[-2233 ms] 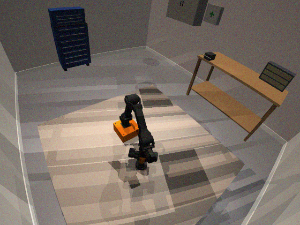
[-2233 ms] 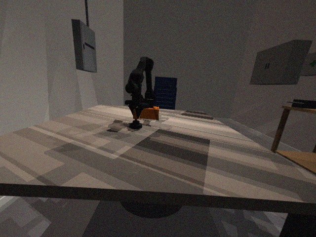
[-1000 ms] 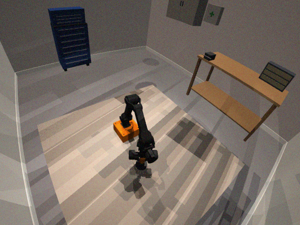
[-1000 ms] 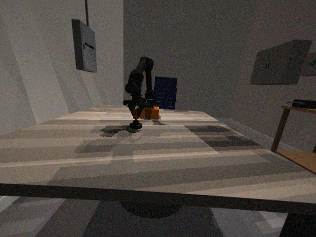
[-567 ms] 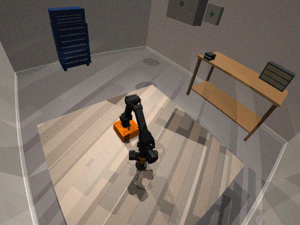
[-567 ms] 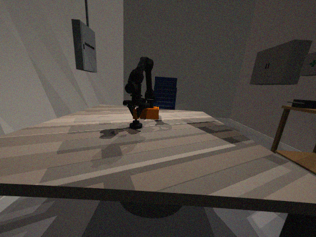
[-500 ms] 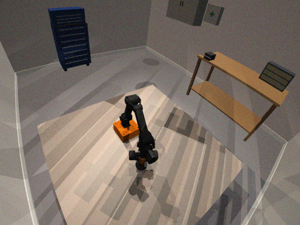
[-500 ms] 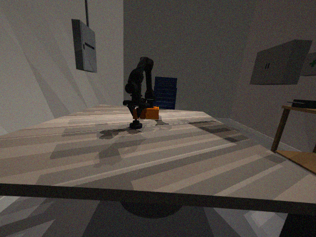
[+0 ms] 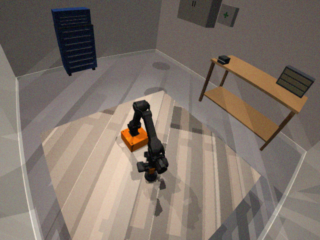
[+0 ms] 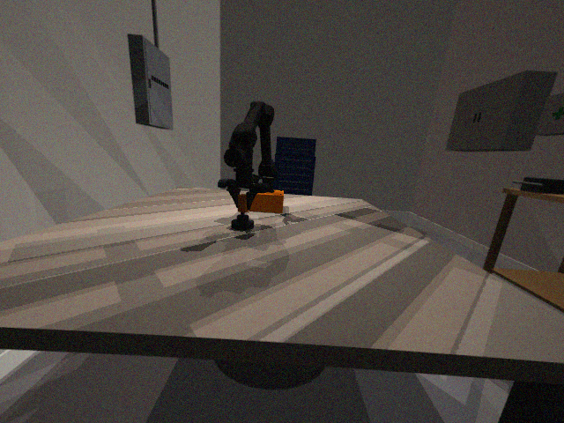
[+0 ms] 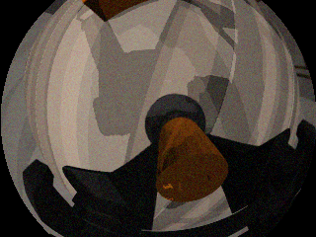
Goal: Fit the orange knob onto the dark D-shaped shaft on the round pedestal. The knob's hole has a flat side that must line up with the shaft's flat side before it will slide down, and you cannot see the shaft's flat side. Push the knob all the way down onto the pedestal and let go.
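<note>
The orange knob [image 9: 151,170] [image 10: 242,202] [image 11: 192,165] is upright between the fingers, directly above the round dark pedestal [image 9: 150,177] [image 10: 242,223] [image 11: 159,110]. In the exterior view, a short length of the dark shaft [image 10: 242,212] shows between the knob's underside and the pedestal, so the knob is not down on the pedestal. My gripper [image 10: 242,206] [image 11: 181,142] is shut on the knob, with a finger on either side. The shaft's top, its flat side and the knob's hole are hidden, and I cannot tell whether the shaft's tip is inside the hole.
The arm's base stands on an orange box [image 9: 139,143] [image 10: 272,202], behind the pedestal in the exterior view. A wooden workbench [image 9: 253,77], a blue drawer cabinet [image 9: 74,41] [image 10: 294,166] and wall cabinets stand or hang farther away.
</note>
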You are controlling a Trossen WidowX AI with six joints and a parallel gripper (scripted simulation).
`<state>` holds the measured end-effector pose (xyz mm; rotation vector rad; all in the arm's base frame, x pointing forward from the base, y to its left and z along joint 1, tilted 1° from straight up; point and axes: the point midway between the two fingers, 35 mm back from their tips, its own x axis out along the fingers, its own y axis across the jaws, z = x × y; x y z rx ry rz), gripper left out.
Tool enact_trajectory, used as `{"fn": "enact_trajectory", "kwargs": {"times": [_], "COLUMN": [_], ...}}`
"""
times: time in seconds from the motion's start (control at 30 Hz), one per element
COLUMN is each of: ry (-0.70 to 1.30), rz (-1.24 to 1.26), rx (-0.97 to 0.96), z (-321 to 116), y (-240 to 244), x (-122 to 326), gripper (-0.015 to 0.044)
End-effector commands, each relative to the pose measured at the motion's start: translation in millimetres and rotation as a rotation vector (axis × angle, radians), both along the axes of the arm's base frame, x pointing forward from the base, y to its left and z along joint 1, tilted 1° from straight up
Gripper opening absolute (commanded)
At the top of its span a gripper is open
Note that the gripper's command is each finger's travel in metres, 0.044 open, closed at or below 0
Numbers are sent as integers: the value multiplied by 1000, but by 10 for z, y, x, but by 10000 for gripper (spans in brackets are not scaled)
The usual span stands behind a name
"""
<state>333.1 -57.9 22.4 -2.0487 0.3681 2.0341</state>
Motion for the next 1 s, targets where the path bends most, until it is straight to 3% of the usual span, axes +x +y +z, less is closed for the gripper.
{"fn": "enact_trajectory", "kwargs": {"times": [0.0,0.73,0.97], "ry": [-6,-6,-12], "rz": [19,10,-294], "rx": [-2,-2,0], "z": [-7,37,34], "y": [1,-10,-14], "x": [-8,41,50], "gripper": [0,0,0]}}
